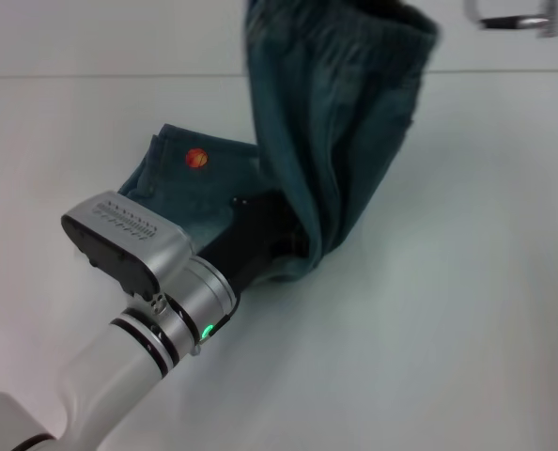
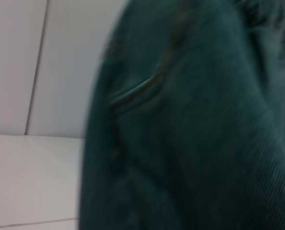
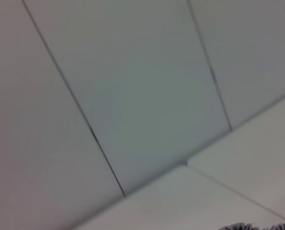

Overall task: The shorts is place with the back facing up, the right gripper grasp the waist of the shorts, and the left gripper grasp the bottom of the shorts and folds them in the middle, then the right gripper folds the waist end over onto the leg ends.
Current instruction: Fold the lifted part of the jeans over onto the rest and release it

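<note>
Blue-green denim shorts (image 1: 335,141) hang lifted by the ruffled waist (image 1: 354,23).

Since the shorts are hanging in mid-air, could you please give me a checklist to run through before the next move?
1. Waist of the shorts lifted off the table: ok.
2. Right gripper's hold on the waist: cannot tell, it is out of view.
3. Left gripper at the shorts' lower end: ok.
4. Left jaws closed on denim: cannot tell, cloth hides them.
5. Leg part with the orange patch lying flat: ok.
</note>
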You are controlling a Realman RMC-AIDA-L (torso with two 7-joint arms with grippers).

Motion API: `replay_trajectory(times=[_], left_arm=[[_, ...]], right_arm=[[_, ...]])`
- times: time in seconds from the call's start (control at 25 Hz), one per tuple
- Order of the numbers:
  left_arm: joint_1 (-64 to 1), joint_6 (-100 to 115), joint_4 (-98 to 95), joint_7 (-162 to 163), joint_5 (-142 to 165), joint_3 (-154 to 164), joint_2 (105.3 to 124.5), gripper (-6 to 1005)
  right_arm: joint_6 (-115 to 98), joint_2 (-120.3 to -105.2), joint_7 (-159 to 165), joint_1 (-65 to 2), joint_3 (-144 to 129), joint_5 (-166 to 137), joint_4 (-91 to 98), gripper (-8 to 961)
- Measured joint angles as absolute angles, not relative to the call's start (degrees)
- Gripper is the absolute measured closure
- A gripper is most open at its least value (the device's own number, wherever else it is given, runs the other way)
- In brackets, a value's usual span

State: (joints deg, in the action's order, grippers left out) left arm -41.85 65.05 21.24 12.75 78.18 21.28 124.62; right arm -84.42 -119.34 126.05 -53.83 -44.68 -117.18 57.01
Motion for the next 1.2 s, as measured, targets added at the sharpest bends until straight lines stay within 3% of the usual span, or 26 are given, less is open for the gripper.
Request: replay_trajectory(times=[0.08, 0.84, 1.2], left_arm=[[-41.4, 65.1, 21.7, 12.7, 80.1, 19.7, 124.63, 998], [-36.9, 65.2, 22.8, 12.6, 85.8, 14.8, 124.63, 999], [-33.7, 68.1, 22.5, 12.5, 85.8, 13.8, 124.63, 998]], right_arm=[[-81.4, -119.93, 126.4, -56.2, -47.6, -119.7, 55.1, 896], [-62.5, -120.32, 119.7, -68.2, -62.0, -116.0, 31.3, 887], [-59.4, -120.47, 119.5, -66.7, -68.0, -109.9, 31.9, 873]])
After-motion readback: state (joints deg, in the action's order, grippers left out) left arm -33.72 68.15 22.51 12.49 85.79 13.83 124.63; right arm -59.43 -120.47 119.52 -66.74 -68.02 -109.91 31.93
